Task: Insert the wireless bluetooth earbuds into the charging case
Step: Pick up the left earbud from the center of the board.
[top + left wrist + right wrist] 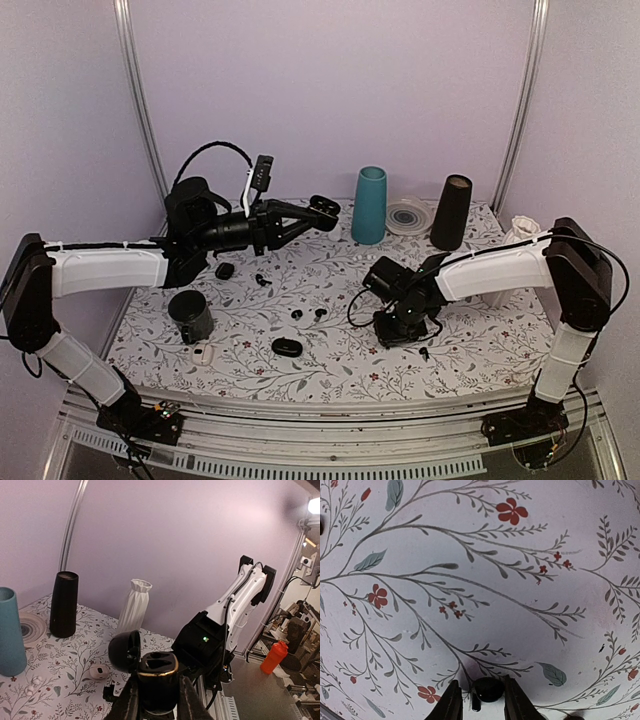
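Left hand (157,697): clamps charging case (157,672), lid open, aloft. Right hand (484,702): narrow, straddling earbud (488,687) on counter (545,555); grip we cannot confirm. Step, we judge: pickup. Next: lift, carry to case.

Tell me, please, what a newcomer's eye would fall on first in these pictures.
The left tool holds an open black charging case, lid tipped back, raised above the flowered table. The right tool hangs low over it, a tiny black earbud between its fingers. A teal vase and a black vase stand at the far edge.
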Robot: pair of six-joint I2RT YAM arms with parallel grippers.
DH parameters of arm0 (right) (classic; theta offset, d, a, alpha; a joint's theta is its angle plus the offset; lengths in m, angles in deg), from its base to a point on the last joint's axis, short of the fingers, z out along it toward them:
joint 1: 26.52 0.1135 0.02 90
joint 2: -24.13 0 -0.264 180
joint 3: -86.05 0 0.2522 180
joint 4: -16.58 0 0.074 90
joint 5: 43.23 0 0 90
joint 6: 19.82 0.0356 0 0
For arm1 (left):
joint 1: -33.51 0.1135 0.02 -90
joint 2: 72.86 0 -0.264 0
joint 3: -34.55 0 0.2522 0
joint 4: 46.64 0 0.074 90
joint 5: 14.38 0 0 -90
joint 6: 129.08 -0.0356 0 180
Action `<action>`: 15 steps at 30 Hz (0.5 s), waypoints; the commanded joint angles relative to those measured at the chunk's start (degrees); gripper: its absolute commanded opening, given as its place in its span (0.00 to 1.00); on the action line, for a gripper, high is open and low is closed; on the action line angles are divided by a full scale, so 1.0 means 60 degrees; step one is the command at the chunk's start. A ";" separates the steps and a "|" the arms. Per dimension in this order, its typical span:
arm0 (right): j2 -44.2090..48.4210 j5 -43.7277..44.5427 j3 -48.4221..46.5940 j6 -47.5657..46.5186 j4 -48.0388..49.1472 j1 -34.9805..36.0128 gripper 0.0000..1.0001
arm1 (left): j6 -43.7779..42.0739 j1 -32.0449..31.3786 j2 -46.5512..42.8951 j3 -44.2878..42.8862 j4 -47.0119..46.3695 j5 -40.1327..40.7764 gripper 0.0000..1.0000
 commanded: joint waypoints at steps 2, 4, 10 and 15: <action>-0.0222 0.0322 -0.0308 0.0019 -0.0258 0.0059 0.29 | 0.0010 0.0162 -0.0309 0.0051 -0.0352 0.0038 0.00; -0.0263 0.0317 -0.0362 0.0005 -0.0280 0.0061 0.28 | 0.0010 0.0159 -0.0315 0.0051 -0.0351 0.0038 0.00; -0.0396 0.0254 -0.0565 -0.0065 -0.0244 0.0094 0.25 | 0.0025 0.0159 -0.0314 0.0065 -0.0350 0.0038 0.00; -0.0485 0.0124 -0.0607 -0.0118 -0.0192 0.0127 0.21 | 0.0023 0.0170 -0.0314 0.0065 -0.0350 0.0038 0.00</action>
